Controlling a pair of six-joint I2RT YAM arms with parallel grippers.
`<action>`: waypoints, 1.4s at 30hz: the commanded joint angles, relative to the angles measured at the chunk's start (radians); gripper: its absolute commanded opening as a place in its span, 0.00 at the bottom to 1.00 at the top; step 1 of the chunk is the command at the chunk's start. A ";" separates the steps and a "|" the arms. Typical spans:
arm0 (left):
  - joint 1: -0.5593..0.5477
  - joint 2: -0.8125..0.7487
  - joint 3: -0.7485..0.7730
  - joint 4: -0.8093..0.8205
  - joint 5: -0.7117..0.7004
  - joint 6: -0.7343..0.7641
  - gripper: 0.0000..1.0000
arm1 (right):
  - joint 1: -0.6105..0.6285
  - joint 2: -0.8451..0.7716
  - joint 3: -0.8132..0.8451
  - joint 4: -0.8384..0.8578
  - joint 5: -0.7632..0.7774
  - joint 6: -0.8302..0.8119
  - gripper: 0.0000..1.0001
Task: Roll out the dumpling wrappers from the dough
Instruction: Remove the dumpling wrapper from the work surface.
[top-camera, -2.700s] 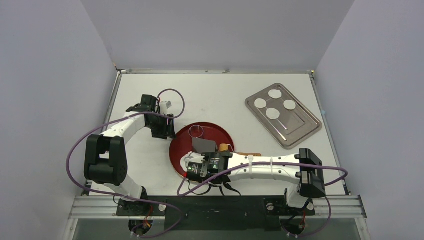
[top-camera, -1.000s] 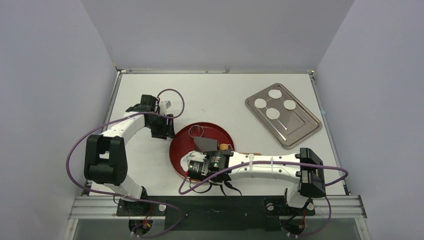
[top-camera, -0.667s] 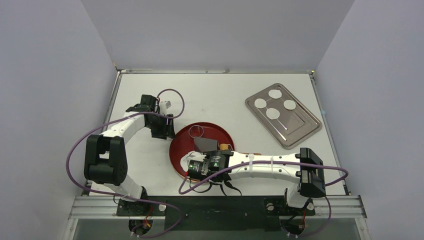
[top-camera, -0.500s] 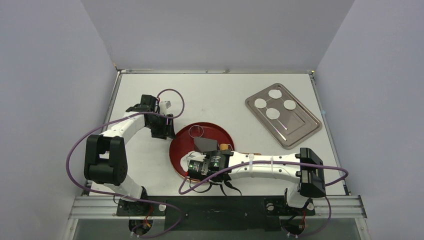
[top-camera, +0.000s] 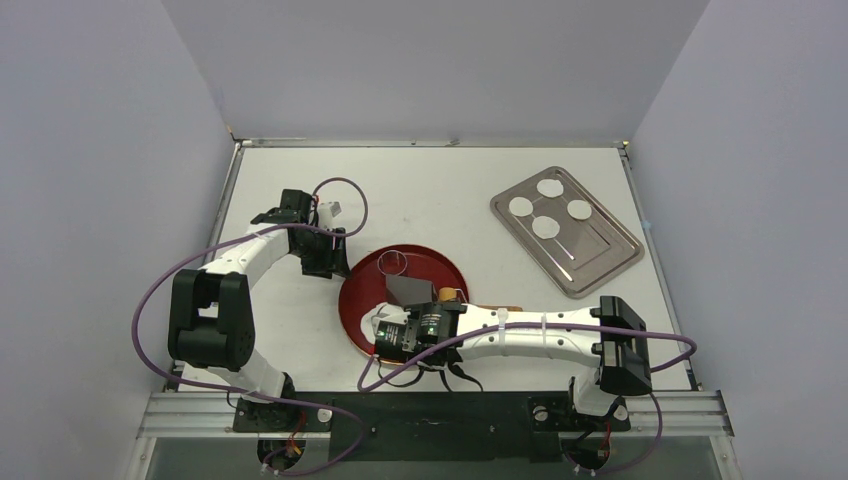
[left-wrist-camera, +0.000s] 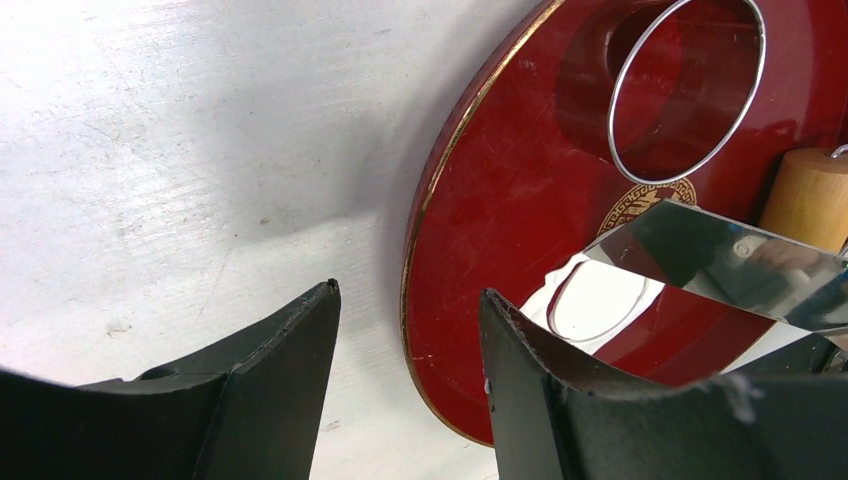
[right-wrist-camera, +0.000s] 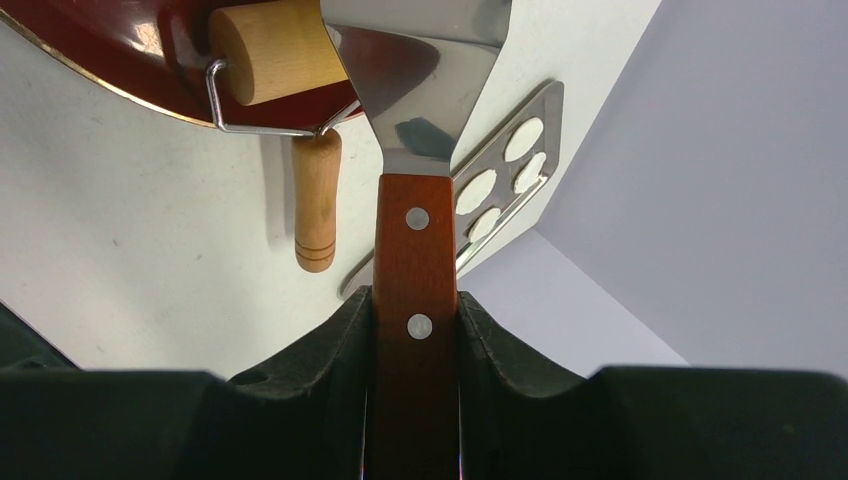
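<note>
Overhead and wrist views of a two-arm rig that I am running remotely, partway through cutting rounds from dough.

The right gripper (right-wrist-camera: 415, 300) is clamped on the wooden, riveted handle of a steel spatula (right-wrist-camera: 420, 70). The handle sits square between the jaws. The blade reaches out low over a red plate (left-wrist-camera: 500, 180).

The left gripper (left-wrist-camera: 407, 298) is spread and holds nothing. One finger is over the white table (left-wrist-camera: 150, 150), the other over the plate, so they straddle its gold rim.

The dough (left-wrist-camera: 590, 300) lies on the plate as a thin white sheet, mostly hidden beneath the spatula blade. A round cut line shows in the part I can see. I cannot tell whether the blade is touching it.

A wire ring cutter (top-camera: 394, 262) rests on the far side of the plate. A wooden rolling pin (right-wrist-camera: 275, 55) lies across the plate's right edge with its handle out over the table.

Four finished dumpling wrappers (top-camera: 545, 227) sit apart from each other on a metal tray (top-camera: 600, 260) at the far right, well away from the plate.

I judge the dough to be light, soft and limp, likely to cling to the glossy plate and to stretch or tear if pinched. I would not take it in the fingers. I would slide the blade flat under the cut round from its edge, so the whole disc rides on the steel.
</note>
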 joint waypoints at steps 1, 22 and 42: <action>0.005 -0.017 0.027 0.013 -0.007 0.006 0.51 | 0.017 -0.030 0.003 0.028 -0.023 -0.036 0.00; 0.007 -0.023 0.027 0.010 -0.015 0.009 0.51 | 0.035 0.038 0.066 0.075 -0.022 -0.059 0.00; 0.010 -0.031 0.023 0.015 -0.019 0.009 0.50 | -0.007 -0.012 0.125 0.039 0.019 0.040 0.00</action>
